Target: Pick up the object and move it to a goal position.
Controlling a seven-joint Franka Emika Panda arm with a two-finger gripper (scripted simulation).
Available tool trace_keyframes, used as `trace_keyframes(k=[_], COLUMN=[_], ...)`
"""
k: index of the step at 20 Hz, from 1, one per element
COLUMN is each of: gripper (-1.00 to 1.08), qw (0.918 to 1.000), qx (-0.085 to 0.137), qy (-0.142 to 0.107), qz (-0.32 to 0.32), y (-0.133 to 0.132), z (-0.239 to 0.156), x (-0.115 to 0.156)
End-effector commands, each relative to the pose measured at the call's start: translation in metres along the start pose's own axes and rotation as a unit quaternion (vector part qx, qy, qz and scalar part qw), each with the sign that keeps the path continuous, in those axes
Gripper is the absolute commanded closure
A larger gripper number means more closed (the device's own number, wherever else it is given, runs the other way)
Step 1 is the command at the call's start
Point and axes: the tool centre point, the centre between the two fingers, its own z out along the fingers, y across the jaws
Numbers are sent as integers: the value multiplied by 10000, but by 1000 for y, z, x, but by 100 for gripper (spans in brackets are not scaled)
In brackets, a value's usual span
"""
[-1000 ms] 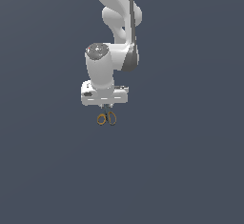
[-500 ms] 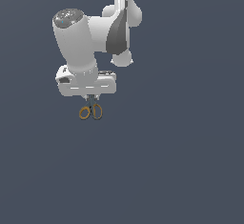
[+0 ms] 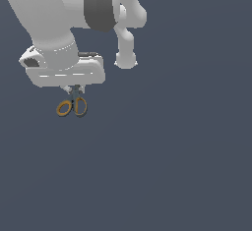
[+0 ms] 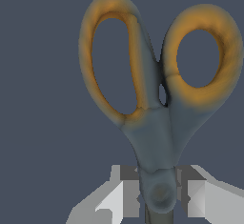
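Your gripper [image 3: 75, 90] is clamped on the scissors [image 3: 72, 105]. In the exterior view, the white hand body sits directly above them, and the two orange-brown loop handles hang just below the fingertips, side by side. The surroundings are a flat dark blue-grey with nothing touching the scissors from below.

In the wrist view, you see the scissors [image 4: 157, 99] close up. The two grey fingers [image 4: 125, 192] stand on either side of the dark grey pivot region, each pressed against it. The handles extend away from the gripper [image 4: 159, 194]: one long narrow oval loop and one rounder loop, touching near the neck where they merge into the grey body. The blades run back between the fingers toward the palm and are mostly hidden, so you cannot read their state.

In the exterior view, the arm's large white link and dark grey joint band fill the upper part of the picture above the hand. The loops tilt slightly, with the one on the exterior view's left sitting a little lower.
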Motion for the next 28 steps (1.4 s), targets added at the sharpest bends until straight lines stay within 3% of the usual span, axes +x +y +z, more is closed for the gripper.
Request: trace_keyframes(k=[1, 14, 28], gripper=[108, 108, 108], qw=[10000, 10000, 10000], qx=[0, -3, -5], qy=[-1, -2, -3], qz=[-2, -2, -1], y=[9, 47, 72], z=[-18, -88, -135], x=[5, 27, 43])
